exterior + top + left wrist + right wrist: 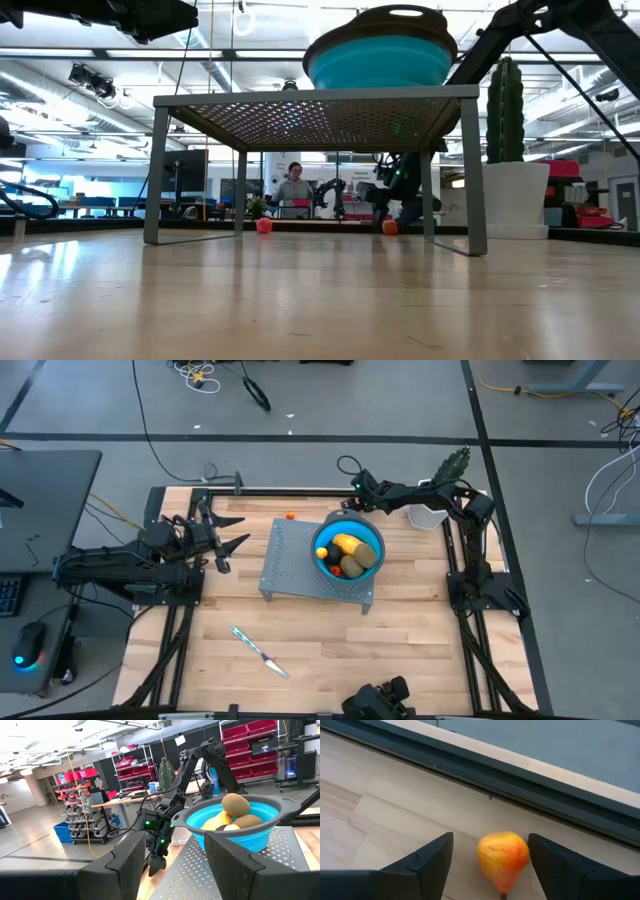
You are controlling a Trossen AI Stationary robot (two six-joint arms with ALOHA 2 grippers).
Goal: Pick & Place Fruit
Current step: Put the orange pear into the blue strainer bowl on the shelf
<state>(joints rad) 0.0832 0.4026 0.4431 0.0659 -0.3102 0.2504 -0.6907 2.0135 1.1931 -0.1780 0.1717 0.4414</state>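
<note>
Held the right gripper [491, 839] low over the pale wooden table [380, 820] beside its far rail, fingers spread and gripping nothing, one on each side of a small orange-yellow toy fruit with a red blush [503, 860]. Judged that piece next in line: bracketed, resting on the boards, not yet lifted.

Found most of the work done just beside it. Counted a yellow-orange oval fruit [349, 544], an olive-brown oval [364, 558] and a dark round one [335, 567] already inside the round blue bowl [379, 538], set on the grey perforated metal stand [290, 565].

Spotted one more tiny red-orange piece [289, 516] loose on the table off the stand's far edge, so reckoned two pieces left to place.

Kept the left gripper [238, 532] waiting farther off at the stand's left side, fingers apart and empty. Left the slim knife with a light blue handle [260, 650] lying well apart near the table's front.
</note>
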